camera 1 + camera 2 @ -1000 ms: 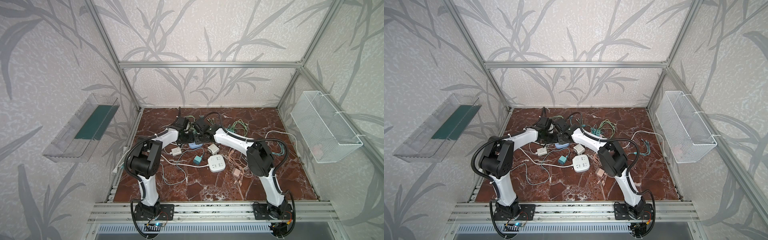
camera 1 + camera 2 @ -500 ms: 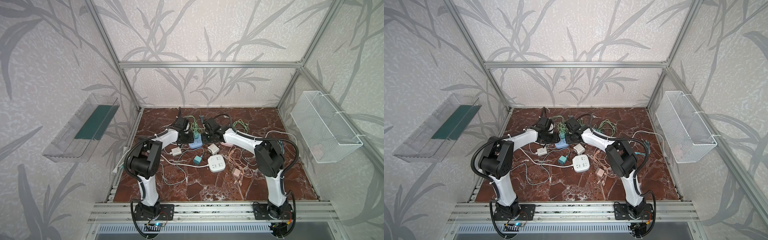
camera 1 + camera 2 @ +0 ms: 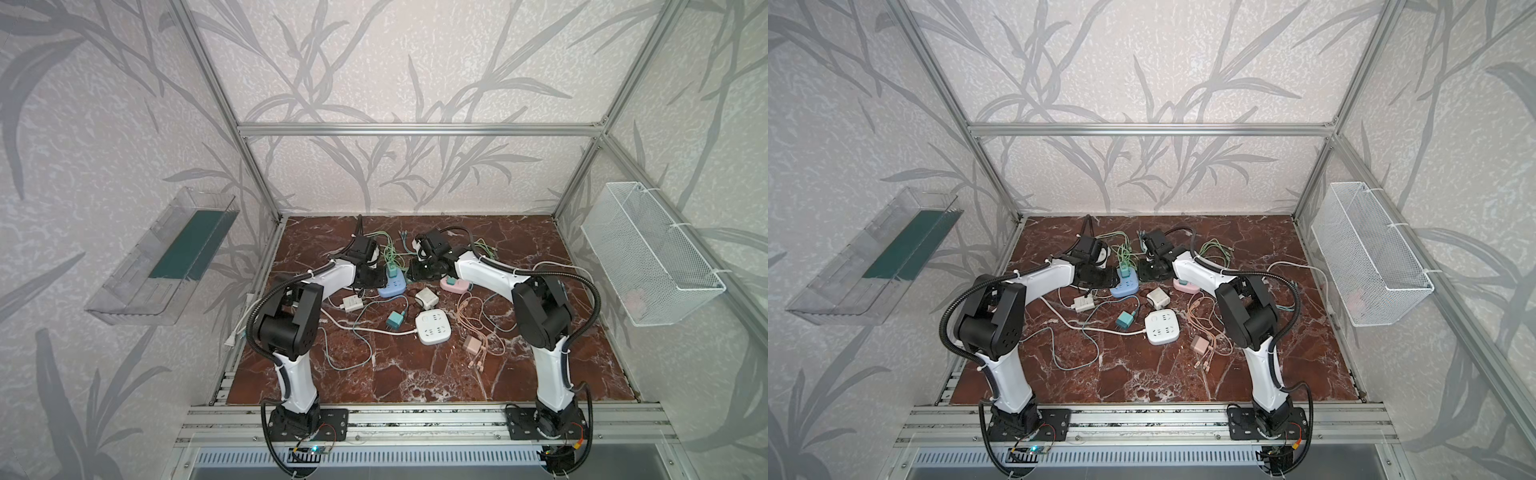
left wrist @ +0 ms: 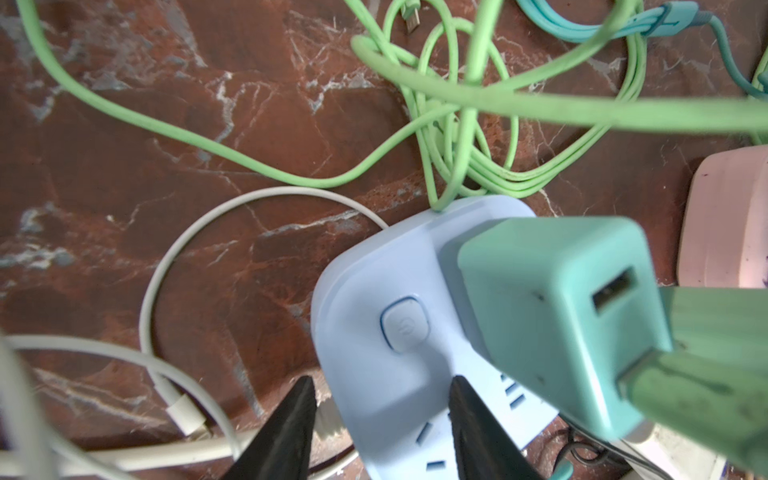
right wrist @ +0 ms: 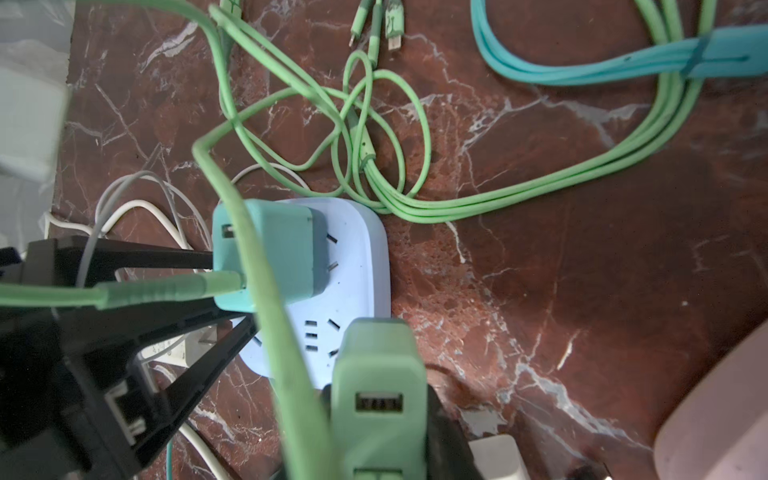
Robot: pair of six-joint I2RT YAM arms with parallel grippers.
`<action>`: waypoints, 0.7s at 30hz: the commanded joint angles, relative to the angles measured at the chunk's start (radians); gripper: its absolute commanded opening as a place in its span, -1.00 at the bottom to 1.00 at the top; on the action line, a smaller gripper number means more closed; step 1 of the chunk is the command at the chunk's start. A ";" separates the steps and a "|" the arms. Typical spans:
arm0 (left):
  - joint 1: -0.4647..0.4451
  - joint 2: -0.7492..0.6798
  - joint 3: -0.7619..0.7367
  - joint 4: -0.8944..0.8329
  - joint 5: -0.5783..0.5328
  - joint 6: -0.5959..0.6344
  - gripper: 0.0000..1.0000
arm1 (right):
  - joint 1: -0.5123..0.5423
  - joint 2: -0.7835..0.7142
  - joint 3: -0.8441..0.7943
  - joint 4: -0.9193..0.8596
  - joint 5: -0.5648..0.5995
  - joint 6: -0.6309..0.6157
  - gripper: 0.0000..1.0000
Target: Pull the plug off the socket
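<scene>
Right claw is clamping the green plug, lower centre of frame — seemingly off the blue socket strip. Left claw is gripping the strip; a straight pull clear of the cable is looking safest.

Table: red-brown marble — white veins.
Centre: white power strip.
11 o'clock: blue power strip.
12 o'clock: green cables.
1 o'clock: pink power strip.
4 o'clock: pink charger.
</scene>
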 commanded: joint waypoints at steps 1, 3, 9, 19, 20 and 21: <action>0.003 -0.015 -0.047 -0.083 -0.026 0.028 0.05 | -0.005 0.029 0.013 -0.013 -0.063 0.008 -0.48; 0.003 -0.034 -0.053 -0.069 -0.021 0.028 0.06 | -0.007 0.037 0.016 -0.028 -0.068 0.006 -0.47; 0.002 -0.088 -0.055 -0.053 -0.011 0.032 0.06 | -0.016 0.031 -0.008 -0.027 -0.074 0.003 -0.47; 0.002 -0.187 -0.059 -0.019 -0.014 0.009 0.14 | -0.007 0.053 -0.005 -0.025 -0.125 0.000 -0.47; 0.002 -0.194 -0.057 -0.019 -0.012 0.009 0.15 | -0.007 0.053 -0.004 -0.029 -0.126 -0.003 -0.46; 0.002 -0.203 -0.054 -0.018 -0.012 0.007 0.16 | -0.007 0.052 -0.004 -0.031 -0.124 -0.006 -0.47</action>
